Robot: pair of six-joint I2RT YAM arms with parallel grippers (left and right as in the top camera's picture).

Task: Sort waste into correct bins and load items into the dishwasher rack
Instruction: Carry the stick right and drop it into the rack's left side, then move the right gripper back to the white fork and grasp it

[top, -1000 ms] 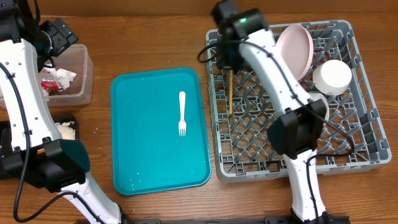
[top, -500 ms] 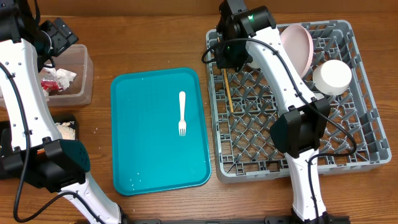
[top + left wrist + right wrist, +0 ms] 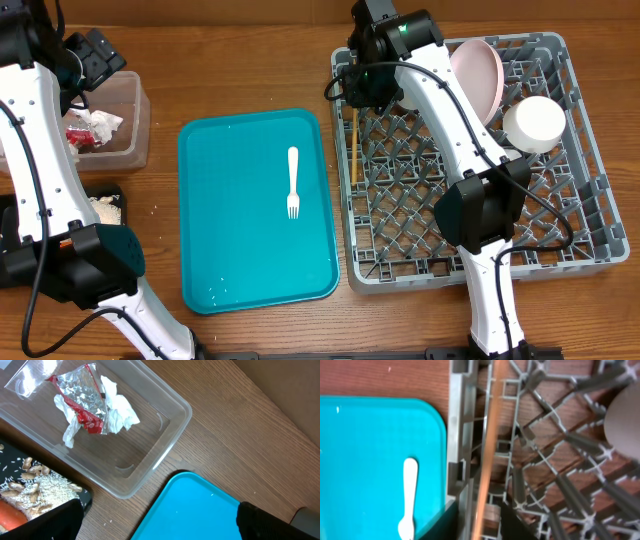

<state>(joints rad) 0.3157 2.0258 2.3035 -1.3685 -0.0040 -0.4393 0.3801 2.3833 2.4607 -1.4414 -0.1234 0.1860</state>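
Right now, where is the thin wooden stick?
In the overhead view, the wooden stick sits inside the grey rack, along the wall next to the teal tray, opposite the white fork.

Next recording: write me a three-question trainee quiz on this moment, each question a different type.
1. True or false: the white plastic fork lies in the grey lattice dishwasher rack.
2. What shares the clear plastic tub with the crumpled white napkin? A) orange carrot B) crinkled red-and-silver wrapper C) white cup
3. Fill in: the thin wooden stick lies by the rack wall nearest the flat tray, whose colour is ____.
Key: 1 false; 2 B; 3 teal.
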